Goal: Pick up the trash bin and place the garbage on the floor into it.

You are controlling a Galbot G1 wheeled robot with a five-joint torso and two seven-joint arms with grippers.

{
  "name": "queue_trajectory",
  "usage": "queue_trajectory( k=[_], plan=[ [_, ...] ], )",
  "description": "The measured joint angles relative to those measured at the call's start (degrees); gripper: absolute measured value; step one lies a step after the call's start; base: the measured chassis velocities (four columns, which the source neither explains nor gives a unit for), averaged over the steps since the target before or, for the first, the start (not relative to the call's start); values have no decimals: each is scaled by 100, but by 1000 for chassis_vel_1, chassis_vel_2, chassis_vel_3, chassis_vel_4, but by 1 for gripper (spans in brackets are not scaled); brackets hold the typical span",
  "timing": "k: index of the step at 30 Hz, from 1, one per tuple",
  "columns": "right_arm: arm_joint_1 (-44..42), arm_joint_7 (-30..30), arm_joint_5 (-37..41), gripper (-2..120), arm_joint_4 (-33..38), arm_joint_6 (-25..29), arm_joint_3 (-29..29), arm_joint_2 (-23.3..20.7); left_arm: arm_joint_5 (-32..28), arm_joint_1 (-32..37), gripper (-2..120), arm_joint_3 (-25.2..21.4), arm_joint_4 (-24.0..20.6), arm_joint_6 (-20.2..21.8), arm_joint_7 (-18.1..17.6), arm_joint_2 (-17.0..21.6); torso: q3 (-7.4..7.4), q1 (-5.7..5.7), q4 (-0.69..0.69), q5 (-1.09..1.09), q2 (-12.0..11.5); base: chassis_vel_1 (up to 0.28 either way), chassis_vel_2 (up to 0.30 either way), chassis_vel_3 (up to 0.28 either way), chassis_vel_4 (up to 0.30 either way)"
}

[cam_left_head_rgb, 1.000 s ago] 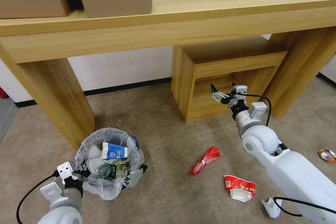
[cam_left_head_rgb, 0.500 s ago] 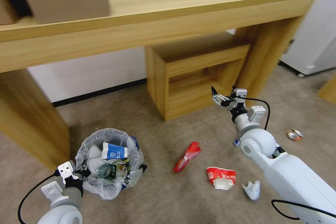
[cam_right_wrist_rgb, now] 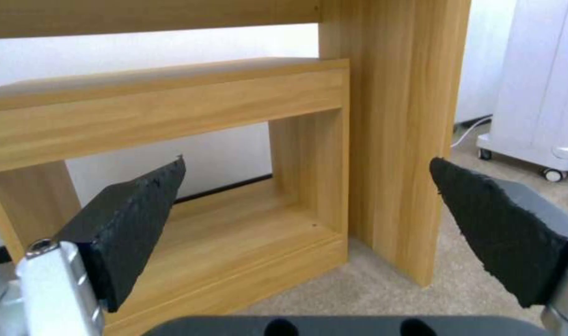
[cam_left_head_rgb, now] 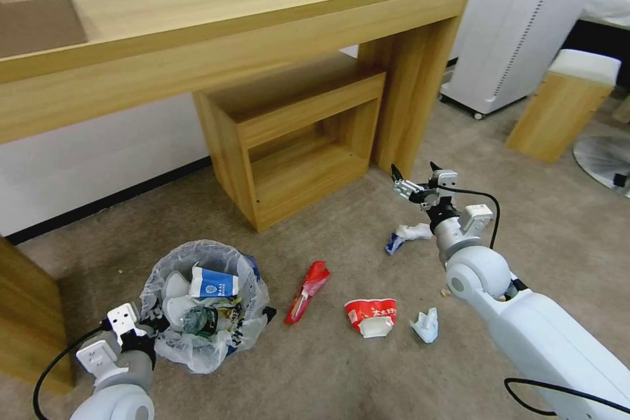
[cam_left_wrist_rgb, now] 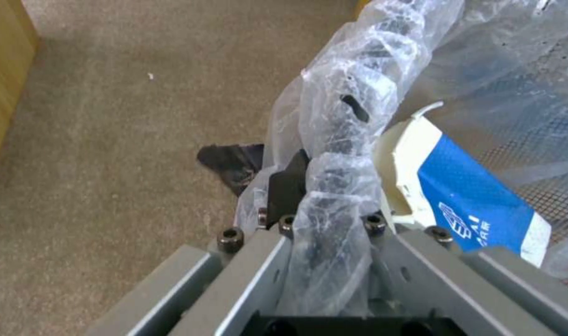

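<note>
While the bin (cam_left_head_rgb: 205, 305) is gripped at its bag-lined rim by the left gripper (cam_left_head_rgb: 146, 329), jaws clenched, the right gripper (cam_left_head_rgb: 413, 177) is held above the floor (cam_left_head_rgb: 315, 367), jaws released; garbage (cam_left_head_rgb: 371, 316) is scattered below.

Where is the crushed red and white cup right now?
In the head view the crushed red and white cup lies on the carpet right of centre, between the red wrapper and a crumpled white scrap, near the right arm.
</note>
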Motion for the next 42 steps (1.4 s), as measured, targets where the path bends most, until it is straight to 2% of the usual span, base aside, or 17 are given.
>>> queue_trajectory(
  k=[27, 38, 42],
  plan=[
    [-194, -108, -159, 99, 54, 53, -19, -8, 29, 120, 0, -91, -108, -34, -77, -82, -1, 0, -1, 0, 0, 0, 0, 0, 0],
    [-214, -123, -165, 100, 36, 132, -94, -28, 59, 116, 0, -68, -62, -95, -63, -97, 2, 2, -1, 1, -1, -102, 109, 98, -103],
    [-255, -206, -48, 100, 73, -44, -214, -147, 69, 108, 0, -61, -36, -109, -55, -100, 2, 2, 0, 1, -1, -82, 91, 68, -60]
  ],
)
